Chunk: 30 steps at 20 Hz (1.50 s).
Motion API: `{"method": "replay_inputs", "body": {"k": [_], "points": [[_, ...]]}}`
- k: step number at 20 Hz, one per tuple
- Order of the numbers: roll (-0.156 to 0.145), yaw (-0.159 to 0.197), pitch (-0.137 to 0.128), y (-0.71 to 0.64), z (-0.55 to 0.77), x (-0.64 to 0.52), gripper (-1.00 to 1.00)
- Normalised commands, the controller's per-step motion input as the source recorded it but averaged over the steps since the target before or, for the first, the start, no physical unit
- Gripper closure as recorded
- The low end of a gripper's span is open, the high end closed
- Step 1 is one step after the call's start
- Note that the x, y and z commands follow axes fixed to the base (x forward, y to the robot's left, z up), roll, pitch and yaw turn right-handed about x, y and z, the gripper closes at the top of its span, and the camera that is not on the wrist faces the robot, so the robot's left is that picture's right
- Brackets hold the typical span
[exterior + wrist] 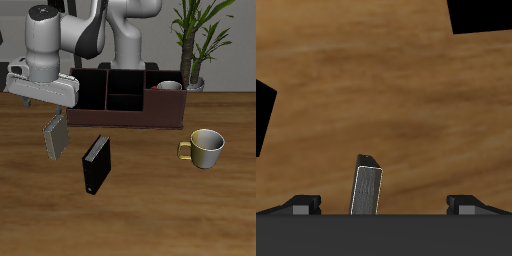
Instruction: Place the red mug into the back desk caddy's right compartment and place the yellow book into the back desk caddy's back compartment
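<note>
- Gripper [50, 108]: released. In the wrist view the two fingertips [301, 205] stand wide apart and neither one touches anything.
- Directly beneath the gripper: the yellow book [55, 137] stands on end on the table [140, 210], slightly tilted, with its upper edge towards the palm.
- Governing relation: the yellow book [366, 190] sits in the gap between the fingers, a little off the midline. Its long axis runs up towards the gripper. Its thin dimension lies along the closing line, so the fingers should meet the two covers.
- Judgement: centre the gripper over the yellow book before closing; an off-centre close could tip it.
- Near the gripper, towards the table's front edge: the black book [95, 165], also on end, clear of the yellow book.
- Beyond the gripper: the back desk caddy [130, 112]. Its back compartment [125, 78] is the target cell for the yellow book.
- Farther along the caddy: the red mug [168, 87] already sits in the right compartment.
- Farthest: the cream mug [205, 147], well apart.
- View difference: only the wrist view shows the finger gap; only the exterior view shows the caddy and mugs.
</note>
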Motion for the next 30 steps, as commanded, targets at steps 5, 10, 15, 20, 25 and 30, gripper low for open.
{"method": "replay_inputs", "body": {"k": [5, 10, 15, 20, 25, 30], "points": [[-0.012, -0.004, -0.028, 0.13, -0.23, -0.03, -1.0], [-0.008, -0.029, -0.031, 0.09, -0.19, -0.1, -1.0], [-0.001, -0.06, 0.022, -0.08, -0.24, -0.01, -1.0], [-0.003, -0.017, 0.012, -0.01, -0.15, -0.02, -1.0], [0.011, -0.019, 0.009, 0.07, -0.11, -0.03, -1.0], [-0.008, -0.032, 0.012, -0.02, -0.13, 0.0, -1.0]]}}
